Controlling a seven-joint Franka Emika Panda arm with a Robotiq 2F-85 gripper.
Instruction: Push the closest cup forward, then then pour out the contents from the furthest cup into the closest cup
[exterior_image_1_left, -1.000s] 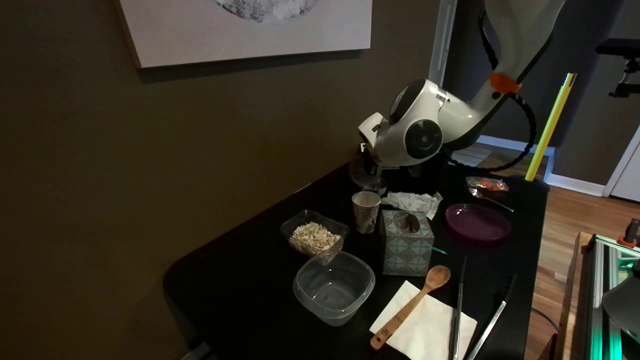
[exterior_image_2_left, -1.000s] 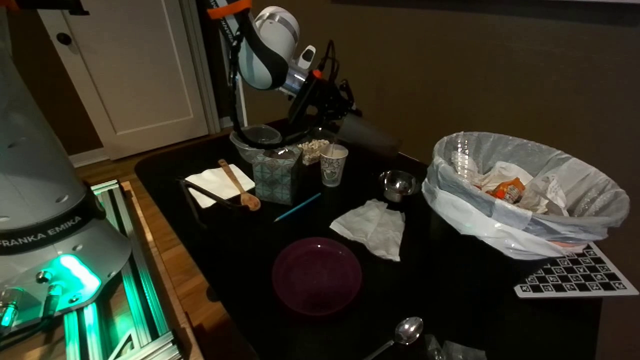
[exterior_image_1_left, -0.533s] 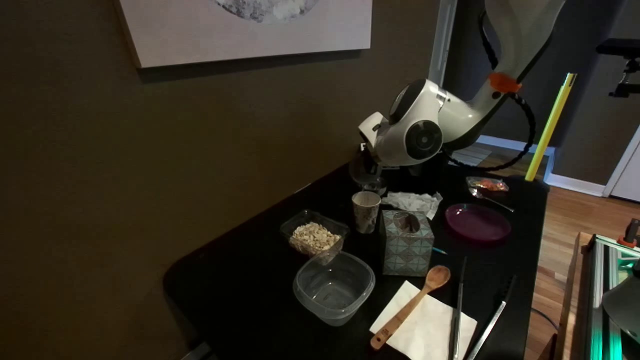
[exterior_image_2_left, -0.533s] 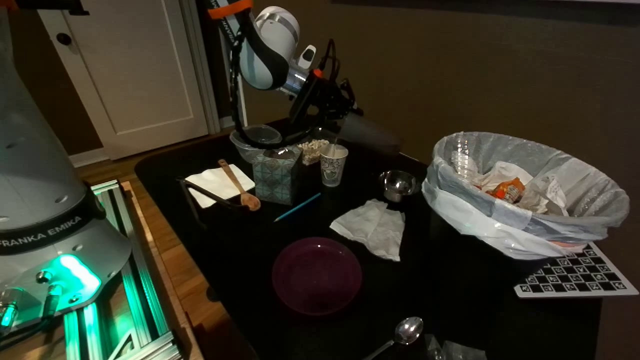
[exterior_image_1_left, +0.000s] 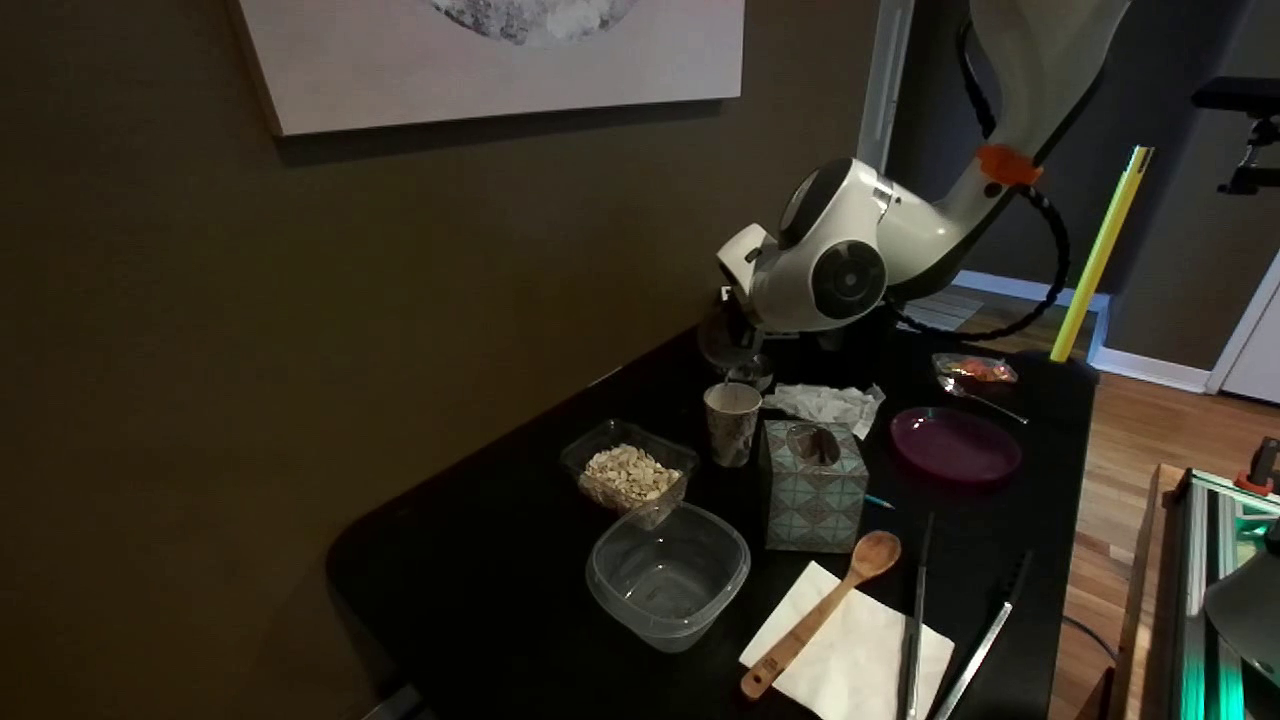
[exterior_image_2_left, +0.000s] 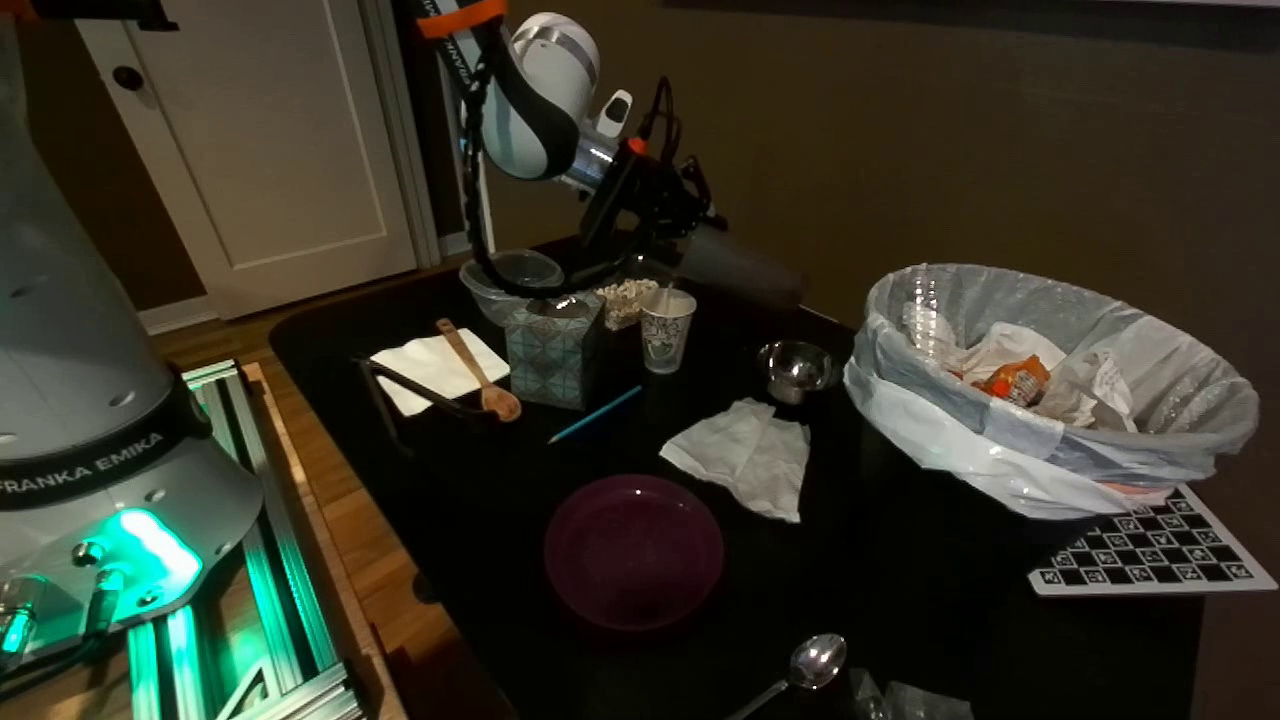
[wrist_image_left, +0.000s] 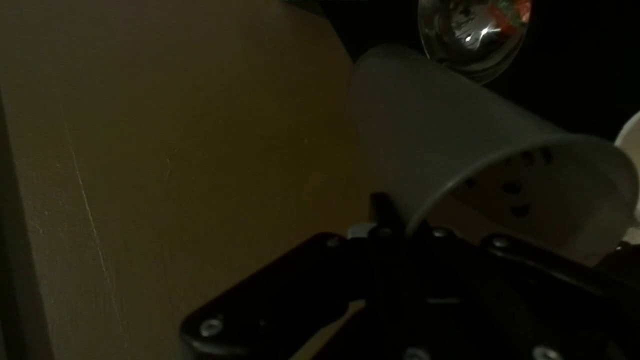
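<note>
My gripper (wrist_image_left: 400, 227) is shut on the rim of a grey, translucent cup (wrist_image_left: 425, 115). It holds this cup in the air, lying tilted well over; it also shows in both exterior views (exterior_image_2_left: 740, 265) (exterior_image_1_left: 722, 342). Its mouth faces the patterned paper cup, and dark spots show inside it in the wrist view; its contents are unclear. The paper cup (exterior_image_2_left: 667, 330) stands upright on the table, below and beside the held cup's mouth (exterior_image_1_left: 732, 425). A faint pale streak shows over its opening; I cannot tell whether it is liquid. Only its edge shows in the wrist view (wrist_image_left: 631, 142).
A tissue box (exterior_image_2_left: 550, 355) and a tub of flakes (exterior_image_1_left: 630, 475) stand close to the paper cup. A small metal bowl (exterior_image_2_left: 797, 370) sits near the held cup, and a lined bin (exterior_image_2_left: 1050, 440) lies beyond. The wall (wrist_image_left: 175, 175) is close beside the gripper.
My gripper and the held cup have shifted only very slightly. The paper cup and the other things have not moved.
</note>
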